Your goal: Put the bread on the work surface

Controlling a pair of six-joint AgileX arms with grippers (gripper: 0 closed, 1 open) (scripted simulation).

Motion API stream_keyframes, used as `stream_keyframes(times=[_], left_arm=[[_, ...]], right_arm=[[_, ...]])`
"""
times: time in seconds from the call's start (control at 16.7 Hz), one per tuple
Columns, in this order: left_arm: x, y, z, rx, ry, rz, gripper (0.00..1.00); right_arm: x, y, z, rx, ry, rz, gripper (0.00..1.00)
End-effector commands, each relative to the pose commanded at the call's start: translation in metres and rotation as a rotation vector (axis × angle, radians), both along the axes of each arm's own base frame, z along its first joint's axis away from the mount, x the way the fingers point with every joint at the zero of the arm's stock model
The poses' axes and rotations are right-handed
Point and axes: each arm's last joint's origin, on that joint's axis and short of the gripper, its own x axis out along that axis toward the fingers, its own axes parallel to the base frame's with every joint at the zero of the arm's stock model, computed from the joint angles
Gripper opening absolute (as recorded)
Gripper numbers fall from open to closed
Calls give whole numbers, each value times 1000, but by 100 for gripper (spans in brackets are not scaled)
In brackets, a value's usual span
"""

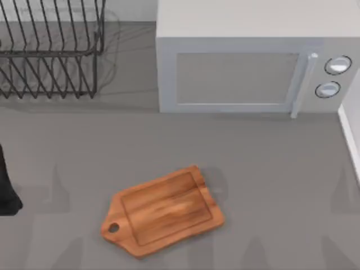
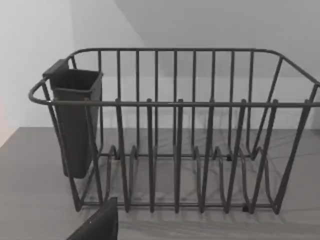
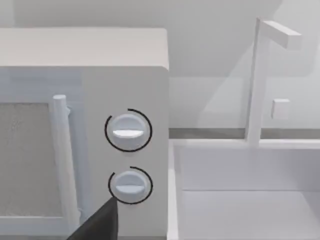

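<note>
**Board bare on the table, arms at the edges**

Top view: the work surface [image 1: 163,211], a reddish-brown wooden cutting board with a grooved border, lies flat on the grey table [image 1: 270,185] in the lower middle, turned at a slant. Its short handle with the hole points toward the table's lower left. Nothing rests on the board's face. I cannot find the bread in any view, so where it sits cannot be told.

Behind the board, well apart from it, stands a white microwave [image 1: 247,67] with its door shut, a vertical bar handle and two round knobs [image 3: 128,131] at its right side. At the table's upper left sits a dark wire dish rack [image 1: 50,50]; a dark cutlery cup [image 2: 75,120] hangs on one end of it.

Left arm [image 1: 7,185]: a dark piece of it shows at the table's far left edge. Its wrist camera faces the rack. How far its pincer is open cannot be told, nor whether it holds anything.

Right wrist camera faces the microwave knobs and a white sink [image 3: 245,200] with a tap [image 3: 257,80] beside the microwave. Its pincer's opening cannot be told either.
</note>
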Motion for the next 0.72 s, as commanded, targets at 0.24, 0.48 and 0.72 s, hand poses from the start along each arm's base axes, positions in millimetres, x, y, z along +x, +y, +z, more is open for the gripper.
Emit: stream_keyframes(times=[0.24,0.48,0.72], left_arm=[[0,1,5,18,28,8,100],[7,5,29,113,198,30,100],[35,12,55,243,519,13,100]], right_arm=[[0,0,0,0,0,0,100],[0,0,0,0,0,0,100],[0,0,0,0,0,0,100]])
